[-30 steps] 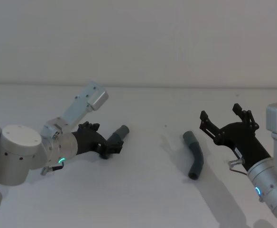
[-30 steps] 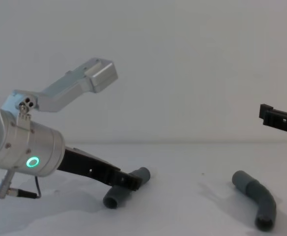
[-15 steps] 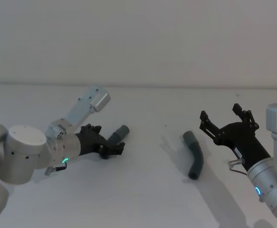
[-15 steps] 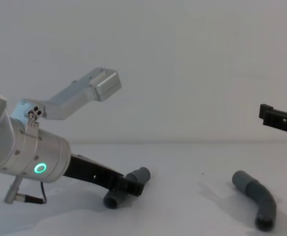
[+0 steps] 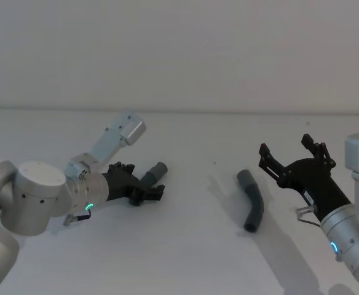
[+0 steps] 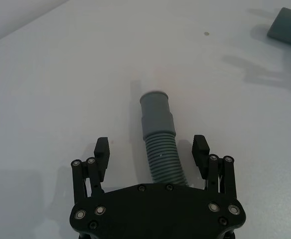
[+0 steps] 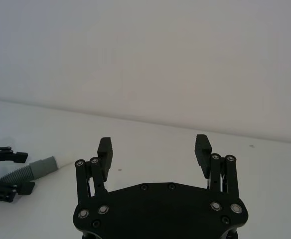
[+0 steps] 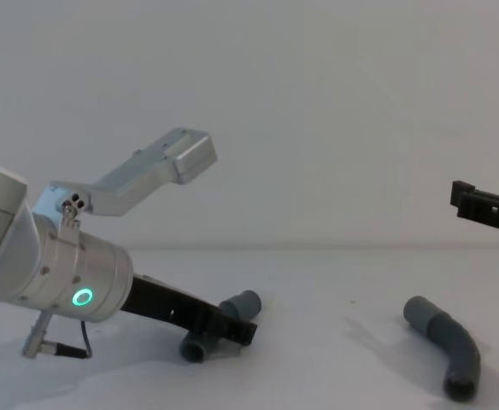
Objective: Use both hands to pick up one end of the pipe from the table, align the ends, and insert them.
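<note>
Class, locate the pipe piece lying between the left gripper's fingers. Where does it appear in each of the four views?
Head view: pipe piece left of centre, cuff poking past the left gripper.
Chest view: pipe piece low, left of centre.
Left wrist view: pipe piece mid-picture, between open fingers.
Right wrist view: pipe piece far off, at the picture's edge.
Shared landmark: the left gripper straddling it.

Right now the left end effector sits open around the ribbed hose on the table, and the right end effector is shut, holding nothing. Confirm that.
One detail is wrong: the right end effector is not shut. The right wrist view shows it spread wide open. The rest stands: it holds nothing, and the left end effector sits open around the ribbed hose on the table.
</note>
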Robot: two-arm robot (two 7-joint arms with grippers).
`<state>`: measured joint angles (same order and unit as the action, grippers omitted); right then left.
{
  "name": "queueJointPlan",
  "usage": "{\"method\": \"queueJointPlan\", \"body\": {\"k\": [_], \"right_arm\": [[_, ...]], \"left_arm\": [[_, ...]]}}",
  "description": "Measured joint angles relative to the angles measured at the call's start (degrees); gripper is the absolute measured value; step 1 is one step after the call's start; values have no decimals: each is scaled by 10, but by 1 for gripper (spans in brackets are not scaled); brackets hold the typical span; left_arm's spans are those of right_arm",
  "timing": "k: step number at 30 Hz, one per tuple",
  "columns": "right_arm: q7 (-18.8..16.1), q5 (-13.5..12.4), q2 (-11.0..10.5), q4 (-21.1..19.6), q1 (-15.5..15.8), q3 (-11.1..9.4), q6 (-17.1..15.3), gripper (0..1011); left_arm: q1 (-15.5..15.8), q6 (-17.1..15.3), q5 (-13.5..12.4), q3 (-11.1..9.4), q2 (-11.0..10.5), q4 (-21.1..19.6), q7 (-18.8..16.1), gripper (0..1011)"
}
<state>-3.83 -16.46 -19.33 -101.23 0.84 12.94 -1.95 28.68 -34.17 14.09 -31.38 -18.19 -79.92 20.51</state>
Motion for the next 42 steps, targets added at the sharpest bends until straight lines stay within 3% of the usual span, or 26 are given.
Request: {"method": "queueJointPlan", "body": {"k": [7,21,42], "right_arm": [[0,0,0,0,0,0,0,1001],[0,0,0,0,0,0,0,1001],[0,0,0,0,0,0,0,1001]], "left_arm": [[4,3,-2,1,7,10,3,998],[8,5,-3,3,13,20,5,664],[9,6,-4,4,15,23,6,494]]}}
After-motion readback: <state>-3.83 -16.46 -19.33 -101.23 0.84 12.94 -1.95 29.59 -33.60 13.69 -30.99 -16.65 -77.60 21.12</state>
